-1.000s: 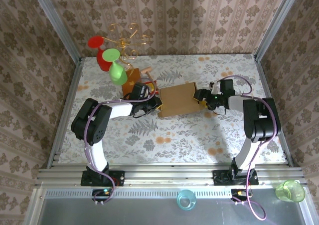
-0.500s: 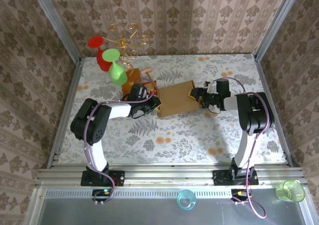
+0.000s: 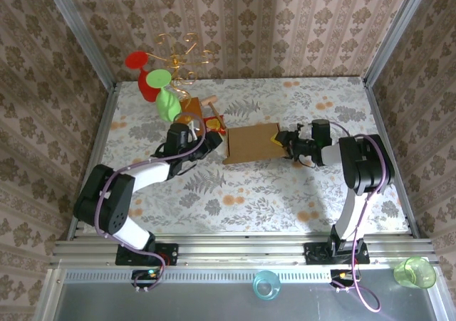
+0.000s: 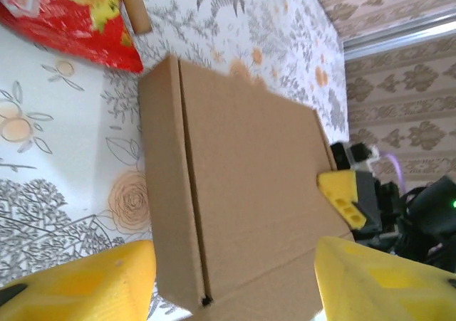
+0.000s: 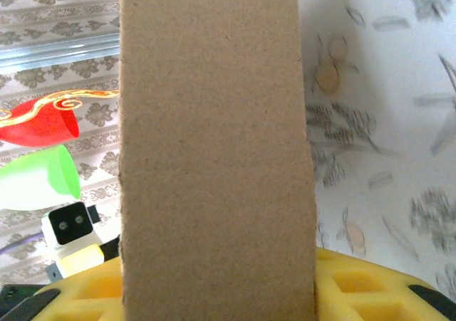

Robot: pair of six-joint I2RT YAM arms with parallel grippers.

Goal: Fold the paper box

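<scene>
Floral-print surface (image 3: 285,193) is taking up most of the floor of the cell, and both arms are reaching in across it from the near rail, left arm (image 3: 135,175) bent toward the middle, right arm (image 3: 363,164) bent inward. The paper box (image 3: 251,144) is lying closed and flat around the middle of the surface, a bit toward the far side, between the two arms. A gold wire stand (image 3: 182,50) is sitting at the far left with a red cup (image 3: 135,60) and a green cup (image 3: 160,79) on it. A wooden block (image 3: 191,107) is sitting beside it, and a red packet (image 4: 64,15) is lying near the box's left corner. The right fingers (image 4: 340,193) are closing on the box's right edge, cardboard pinched between them. The left fingers (image 4: 92,278) are spread wide, facing the box's left side, gripping nothing. Small green cup (image 3: 415,272) and clear blue cup (image 3: 266,284) are sitting on the near ledge.
</scene>
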